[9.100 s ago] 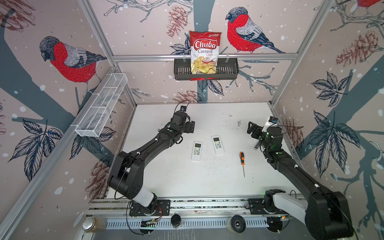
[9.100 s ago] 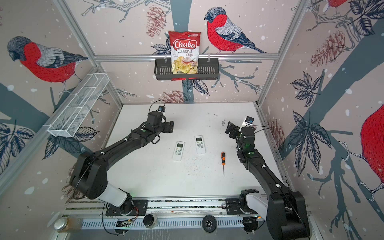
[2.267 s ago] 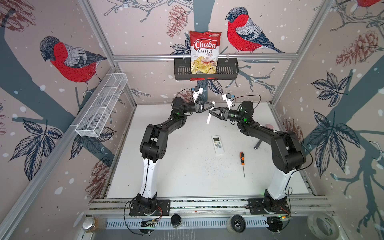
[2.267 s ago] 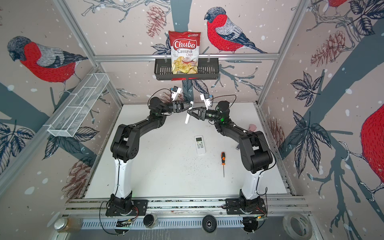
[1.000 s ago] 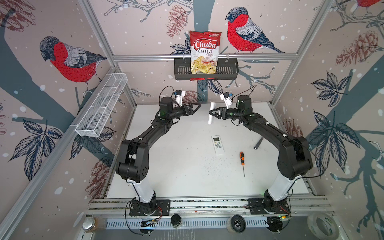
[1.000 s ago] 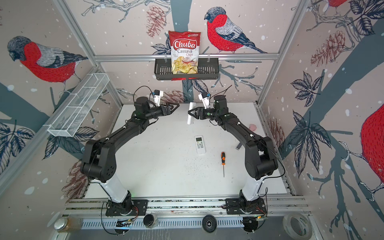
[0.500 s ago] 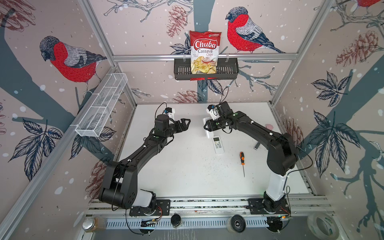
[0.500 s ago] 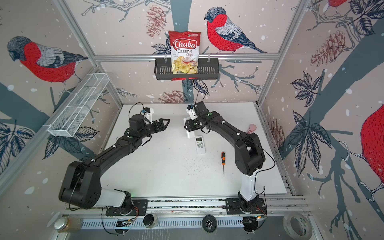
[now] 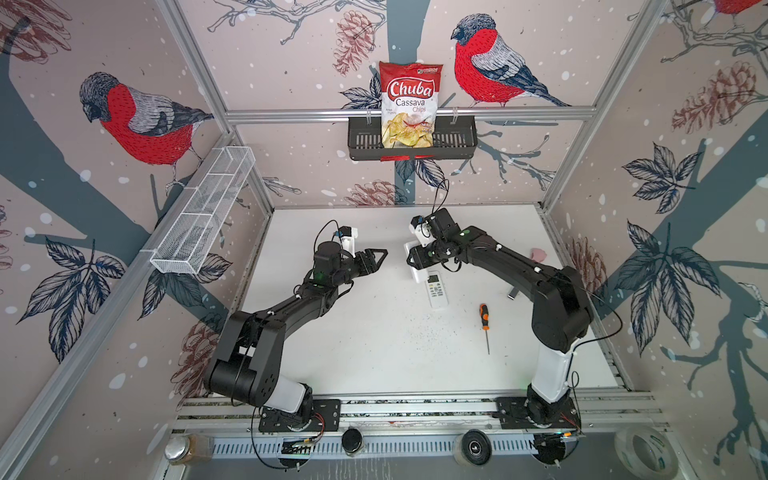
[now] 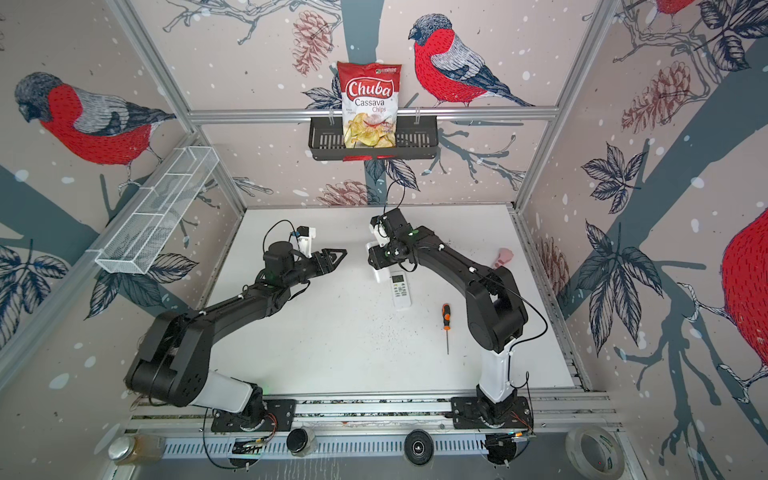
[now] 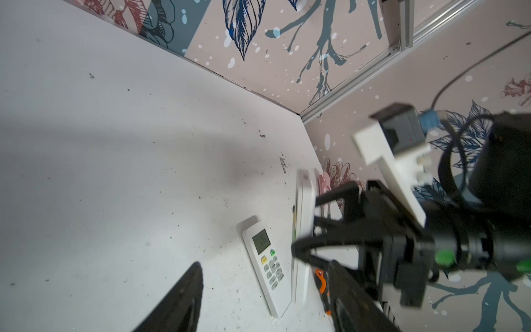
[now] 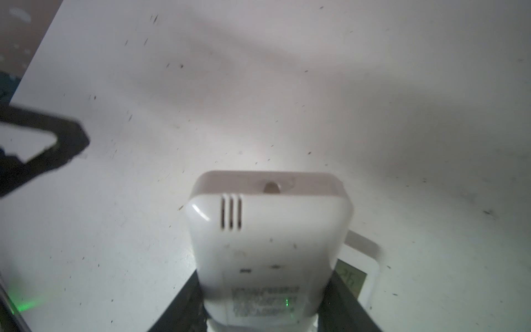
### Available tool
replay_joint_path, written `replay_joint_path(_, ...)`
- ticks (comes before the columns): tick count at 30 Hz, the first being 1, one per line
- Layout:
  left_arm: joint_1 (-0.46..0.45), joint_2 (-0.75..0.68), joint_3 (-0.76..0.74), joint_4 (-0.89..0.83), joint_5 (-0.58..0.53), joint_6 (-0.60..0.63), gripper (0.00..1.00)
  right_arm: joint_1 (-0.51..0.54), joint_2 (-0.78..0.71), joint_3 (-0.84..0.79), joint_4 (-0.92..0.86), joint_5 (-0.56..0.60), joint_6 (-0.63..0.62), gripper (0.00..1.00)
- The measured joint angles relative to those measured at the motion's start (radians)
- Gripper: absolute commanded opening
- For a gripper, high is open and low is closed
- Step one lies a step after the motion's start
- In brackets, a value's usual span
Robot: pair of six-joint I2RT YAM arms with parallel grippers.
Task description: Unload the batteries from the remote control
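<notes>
My right gripper (image 9: 412, 261) (image 10: 372, 261) is shut on a white remote control (image 9: 415, 272) (image 10: 377, 274), low over the table's back middle. The right wrist view shows this remote's (image 12: 267, 244) back, with slots and a label, between the black fingers (image 12: 344, 304); in the left wrist view it (image 11: 303, 201) is edge-on. A second white remote (image 9: 436, 289) (image 10: 401, 289) (image 11: 267, 267) lies face up just beside it. My left gripper (image 9: 380, 258) (image 10: 338, 257) hovers open and empty a short way to the left, pointing at the held remote. The batteries are hidden.
An orange-handled screwdriver (image 9: 483, 316) (image 10: 446, 316) lies right of the flat remote. A pink scrap (image 9: 539, 252) and a small dark piece (image 9: 513, 296) lie near the right wall. A wire basket (image 9: 199, 220) hangs on the left wall, and a black shelf (image 9: 411, 143) with a chips bag on the back wall.
Both arms came back from near the back wall. The right gripper took the held remote from the left gripper. The left gripper drew back left and narrowed its jaws somewhat.
</notes>
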Motion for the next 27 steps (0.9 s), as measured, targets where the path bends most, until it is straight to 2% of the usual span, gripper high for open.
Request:
replay_joint_path(5, -0.045, -0.026, -0.121, 0.175, -0.123, 0.011, 0.87, -0.105, 0.000, 0.011, 0.093, -0.090, 0.152, 0.26)
replay_joint_path(9, -0.087, -0.011, -0.141, 0.303, -0.207, 0.058, 0.89, -0.183, -0.016, -0.027, 0.198, -0.193, 0.299, 0.26)
replay_joint_path(14, -0.134, 0.043, -0.134, 0.427, -0.306, 0.118, 0.88, -0.230, -0.034, -0.092, 0.345, -0.267, 0.465, 0.25)
replay_joint_path(20, -0.190, 0.151, -0.130, 0.600, -0.387, 0.181, 0.88, -0.247, -0.057, -0.206, 0.521, -0.249, 0.657, 0.25)
replay_joint_path(27, -0.226, 0.296, -0.026, 0.724, -0.404, 0.214, 0.81, -0.246, -0.073, -0.266, 0.698, -0.199, 0.811, 0.25)
